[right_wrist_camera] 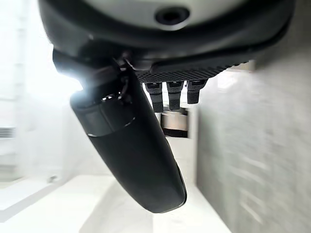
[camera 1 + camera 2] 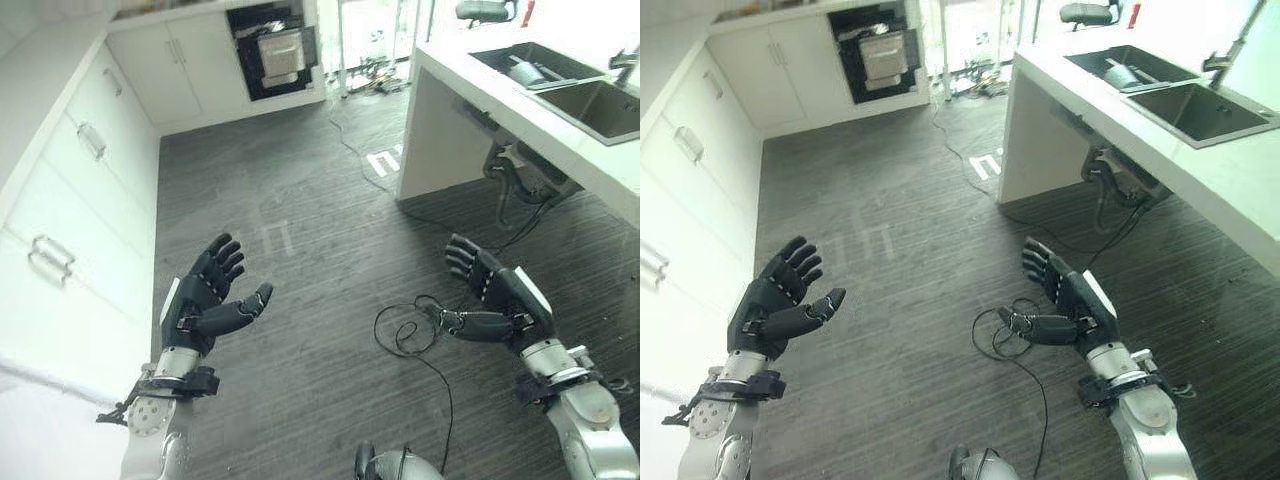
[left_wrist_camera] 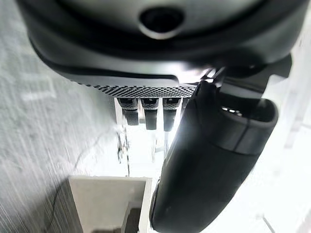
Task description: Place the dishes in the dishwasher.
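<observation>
Fingers first: on the left hand (image 2: 205, 300) they're spread loose and nearly straight, thumb angled out, palm turned inward, nothing between them. The left wrist view agrees, with the fingers (image 3: 148, 112) reaching straight out in a row past the thumb and only bright background beyond. Over to the right hand (image 2: 495, 295) and it's the mirror picture: fingers released, slightly fanned, thumb pointing across toward the other hand, palm empty. In the right wrist view the fingers (image 1: 173, 94) hang straight too, holding nothing.

Both hands hover over the dark wood-grain floor (image 2: 300, 230), well apart from each other, palms facing in.

Moving outward, the right side has a white table (image 2: 1240, 190) with a double sink (image 2: 1195, 110) let into it. In the far basin lies a greyish dish (image 2: 1123, 76), too small to tell exactly what kind. That's well away from both hands.

On the far wall, set among white cabinets (image 2: 180, 65), there's a dark closed dishwasher (image 2: 272, 50) with a pale panel showing on its front; I can't tell what it holds. Another run of white cabinets with metal handles (image 2: 90, 140) lines the left side.
</observation>
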Available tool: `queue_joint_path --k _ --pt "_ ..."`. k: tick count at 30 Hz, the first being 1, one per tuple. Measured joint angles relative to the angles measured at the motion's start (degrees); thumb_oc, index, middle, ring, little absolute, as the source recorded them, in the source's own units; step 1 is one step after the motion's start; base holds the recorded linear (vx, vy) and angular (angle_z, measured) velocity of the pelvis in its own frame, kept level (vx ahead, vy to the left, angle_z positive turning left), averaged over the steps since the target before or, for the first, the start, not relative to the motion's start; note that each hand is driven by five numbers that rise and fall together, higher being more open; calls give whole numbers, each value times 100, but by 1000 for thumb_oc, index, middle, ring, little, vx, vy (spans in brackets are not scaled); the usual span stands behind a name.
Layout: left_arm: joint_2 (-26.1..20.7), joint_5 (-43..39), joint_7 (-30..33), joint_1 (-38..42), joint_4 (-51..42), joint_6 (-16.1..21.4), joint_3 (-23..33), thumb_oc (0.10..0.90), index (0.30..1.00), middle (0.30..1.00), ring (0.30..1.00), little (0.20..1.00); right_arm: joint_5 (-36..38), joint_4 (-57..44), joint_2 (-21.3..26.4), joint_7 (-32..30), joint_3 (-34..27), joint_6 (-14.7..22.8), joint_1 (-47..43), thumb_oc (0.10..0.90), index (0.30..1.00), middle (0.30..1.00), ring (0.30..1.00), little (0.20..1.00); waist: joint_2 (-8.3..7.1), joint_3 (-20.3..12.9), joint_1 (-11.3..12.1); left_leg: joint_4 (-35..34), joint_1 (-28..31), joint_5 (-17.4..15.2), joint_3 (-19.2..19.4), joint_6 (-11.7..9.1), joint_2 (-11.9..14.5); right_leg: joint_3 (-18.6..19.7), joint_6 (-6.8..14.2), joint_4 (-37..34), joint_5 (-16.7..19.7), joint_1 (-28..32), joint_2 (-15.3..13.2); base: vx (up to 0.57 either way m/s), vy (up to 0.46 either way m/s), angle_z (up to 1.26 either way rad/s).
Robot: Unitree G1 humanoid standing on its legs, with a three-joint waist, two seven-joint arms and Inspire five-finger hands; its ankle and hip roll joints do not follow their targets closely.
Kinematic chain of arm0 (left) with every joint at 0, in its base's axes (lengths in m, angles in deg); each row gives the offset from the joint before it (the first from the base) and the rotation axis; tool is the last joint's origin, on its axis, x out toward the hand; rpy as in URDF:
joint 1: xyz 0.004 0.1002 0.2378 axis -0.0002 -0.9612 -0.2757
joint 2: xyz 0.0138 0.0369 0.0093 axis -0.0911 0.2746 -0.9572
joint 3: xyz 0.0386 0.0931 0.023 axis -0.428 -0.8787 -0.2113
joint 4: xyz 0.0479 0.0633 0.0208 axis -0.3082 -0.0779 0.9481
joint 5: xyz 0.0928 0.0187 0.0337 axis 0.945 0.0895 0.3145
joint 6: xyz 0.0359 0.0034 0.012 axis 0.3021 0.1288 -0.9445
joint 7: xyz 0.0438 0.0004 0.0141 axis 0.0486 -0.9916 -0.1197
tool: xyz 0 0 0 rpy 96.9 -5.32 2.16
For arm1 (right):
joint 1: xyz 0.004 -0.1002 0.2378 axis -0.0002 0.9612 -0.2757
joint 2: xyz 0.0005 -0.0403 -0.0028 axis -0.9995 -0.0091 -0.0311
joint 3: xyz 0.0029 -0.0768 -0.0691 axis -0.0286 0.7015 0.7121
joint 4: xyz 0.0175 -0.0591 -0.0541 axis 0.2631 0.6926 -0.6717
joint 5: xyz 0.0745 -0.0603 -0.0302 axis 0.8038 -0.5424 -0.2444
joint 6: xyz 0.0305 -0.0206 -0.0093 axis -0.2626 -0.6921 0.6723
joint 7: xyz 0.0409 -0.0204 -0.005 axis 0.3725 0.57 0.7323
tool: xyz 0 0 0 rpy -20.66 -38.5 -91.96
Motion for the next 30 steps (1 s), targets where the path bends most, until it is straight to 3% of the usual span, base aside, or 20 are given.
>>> queue_joint_path --k 1,2,4,6,7,9,11,12,15,16,17,19,23,24,25,26,27,28,29,30 --pt "16 0 -27 76 -86 68 -16 800 900 900 900 900 -3 2 2 29 -12 18 -34 800 900 900 900 900 -161 47 73 933 -566 354 50 0 79 132 -2 -50 3 25 -61 233 -110 -42" --pt "8 15 -135 24 -149 87 -58 800 900 900 900 900 1 15 -48 61 -12 14 6 800 900 900 900 900 -370 105 143 1461 -1344 32 70 195 218 294 11 -287 2 294 -73 286 -45 -62" --pt "-20 15 -151 -145 -195 88 -55 800 900 900 900 900 10 20 -49 83 -7 12 -60 800 900 900 900 900 -410 164 149 396 -1726 -143 135 452 278 394 167 -547 2 673 -62 281 127 -39" --pt "-50 11 -150 -295 -192 150 -62 800 900 900 900 900 51 30 -52 60 13 11 -178 800 900 900 900 900 -275 196 137 -1141 -1867 -73 160 483 342 533 438 -630 -158 935 62 257 179 -33" --pt "-54 6 -164 -329 -192 245 -57 800 900 900 900 900 56 27 -50 40 6 13 -392 800 900 900 900 900 -30 250 145 -1554 -2189 77 69 449 492 571 559 -619 -235 931 225 274 122 -44" --pt "-52 7 -242 -376 -184 249 -56 800 900 900 900 900 58 31 -47 -1 18 -9 -538 800 900 900 900 900 251 385 231 -1613 -2851 320 -415 388 685 736 550 -487 -362 973 483 303 123 -55" --pt "-46 7 -269 -591 -185 273 -6 800 900 900 900 900 53 30 -44 5 38 -73 -494 800 900 900 900 900 280 410 353 -1560 -3304 500 -862 318 666 1007 479 -378 -513 1141 538 307 194 -62" --pt "-43 11 -316 -639 -182 274 5 800 900 900 900 900 74 23 22 -11 -14 -77 -473 800 900 900 900 900 317 446 349 -1511 -3373 498 -811 337 678 1084 491 -467 -585 1331 533 357 273 -47" --pt "-54 134 -316 -534 -178 296 4 800 900 900 900 900 426 23 98 -47 -17 -160 -562 800 900 900 900 900 335 448 473 -1638 -2917 581 -562 462 602 1490 702 -627 -769 1785 345 316 254 -70" --pt "-68 134 -318 -483 -183 323 4 800 900 900 900 900 552 -51 90 -73 -15 -188 -564 800 900 900 900 900 373 425 466 -1692 -2469 514 -460 559 542 1394 880 -626 -883 1975 198 275 225 -72" --pt "-141 133 -309 -266 -162 317 -4 800 900 900 900 900 680 -222 69 -157 -37 -228 -479 800 900 900 900 900 280 420 423 -1788 -2242 855 -276 819 325 1332 1078 -528 -1030 2133 -87 302 248 -53" --pt "-234 130 -323 63 -178 319 -6 800 900 900 900 900 722 -431 51 -242 -105 -240 -394 800 900 900 900 900 257 407 434 -1697 -2093 1094 -202 1051 93 1131 1231 -351 -1030 2245 -297 297 202 -21" --pt "-272 137 -432 655 -195 326 -54 800 900 900 900 900 719 -571 -575 -475 -140 -224 -287 800 900 900 900 900 62 274 271 -1881 -1625 892 -390 1477 -381 681 2012 868 -491 1959 -791 251 197 30" --pt "-323 157 -488 659 -204 327 -45 800 900 900 900 900 717 -589 -778 -533 -141 -202 -296 800 900 900 900 900 66 269 290 -1766 -1562 710 -395 1592 -407 718 2155 1693 -196 1604 -794 169 179 5" --pt "-335 184 -481 610 -208 324 -36 800 900 900 900 900 712 -586 -926 -540 -123 -204 -311 800 900 900 900 900 70 273 294 -1624 -1520 547 -361 1667 -407 715 2187 2707 25 1076 -858 180 107 -15" --pt "-319 220 -458 475 -205 318 -25 800 900 900 900 900 694 -585 -969 -534 -44 -209 -344 800 900 900 900 900 128 301 290 -1720 -1394 524 -244 1660 -367 580 2029 3583 -34 349 -956 198 -2 -44" --pt "-333 360 -447 329 -206 316 -29 800 900 900 900 900 647 -584 -910 -534 68 -202 -358 800 900 900 900 900 219 334 279 -1952 -1187 500 -83 1614 -291 300 1796 3558 -199 -260 -978 357 -165 -68" --pt "-356 395 -478 195 -208 310 -99 800 900 900 900 900 630 -583 -625 -531 122 -198 -213 800 900 900 900 900 258 349 268 -2326 -821 441 -4 1464 -266 -43 1524 2129 -288 -569 -766 339 -215 -59" --pt "-356 393 -487 168 -193 322 -112 800 900 900 900 900 648 -530 -541 -527 108 -165 -111 800 900 900 900 900 112 388 283 -2057 -795 -16 127 476 -220 -145 1351 885 -166 -509 -676 378 -262 -22" --pt "-525 389 -491 180 -237 383 -112 800 900 900 900 900 707 -526 -626 -530 31 -100 -29 800 900 900 900 900 -136 366 252 -1367 -1053 -180 18 1084 -226 -229 1488 50 -39 -442 -859 206 -157 1"
